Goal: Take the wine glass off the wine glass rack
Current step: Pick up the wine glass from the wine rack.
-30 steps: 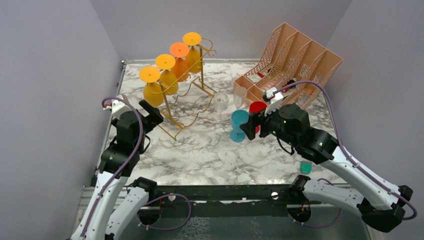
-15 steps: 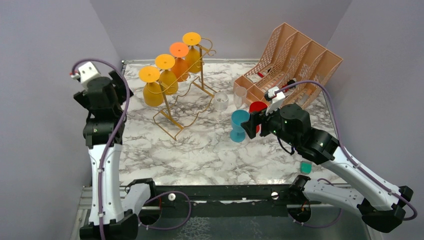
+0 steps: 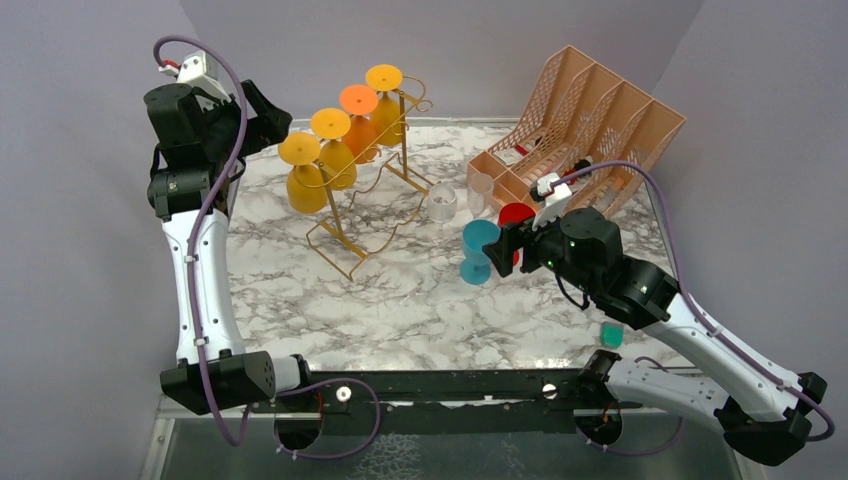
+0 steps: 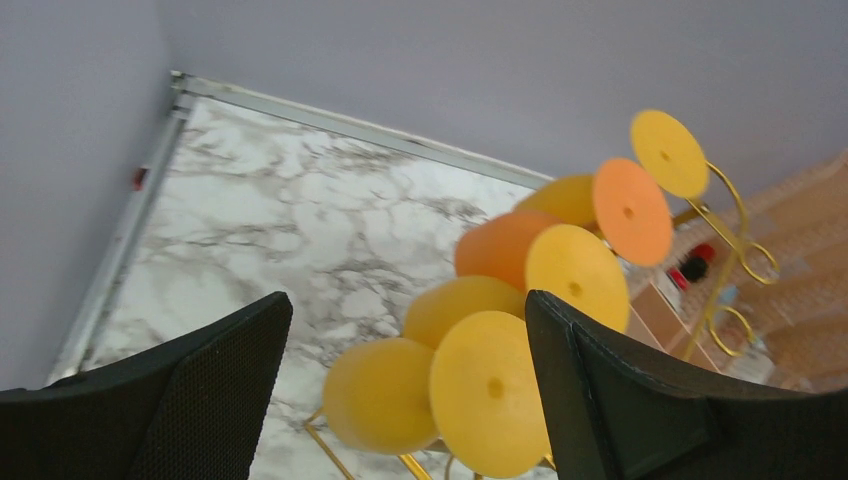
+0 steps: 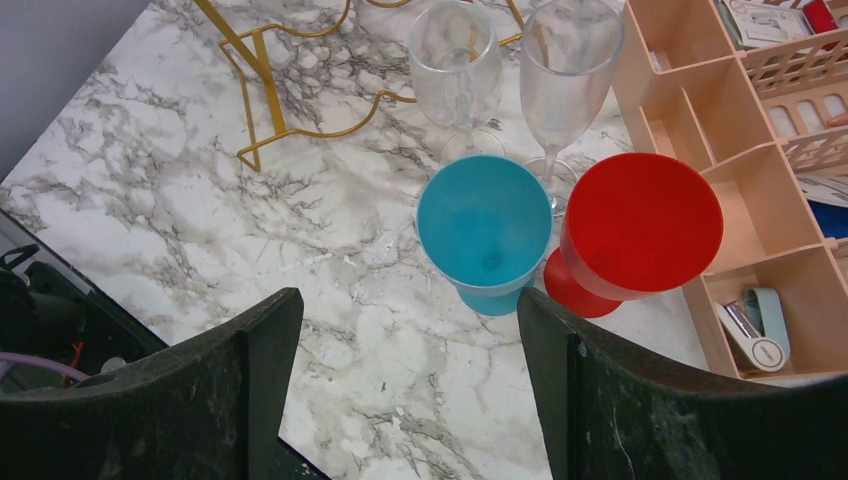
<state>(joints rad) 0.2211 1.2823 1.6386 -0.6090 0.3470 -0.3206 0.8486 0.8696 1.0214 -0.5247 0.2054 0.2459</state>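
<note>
Top external: four glasses (image 3: 305, 180) hung bowl-down on rack (image 3: 404, 150), eleven o'clock. Left gripper (image 4: 407, 305) raised at ten, jaws spread, empty. Right gripper (image 5: 410, 300) at three, jaws spread above blue glass (image 5: 485, 225).

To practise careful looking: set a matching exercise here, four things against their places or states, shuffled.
1 front yellow wine glass
2 red wine glass
3 left gripper
4 right gripper

a open, facing the blue wine glass
b on the table beside the peach organizer
c upside down on the wine glass rack
d open, raised high beside the rack

Pairs: 1-c, 2-b, 3-d, 4-a
</note>
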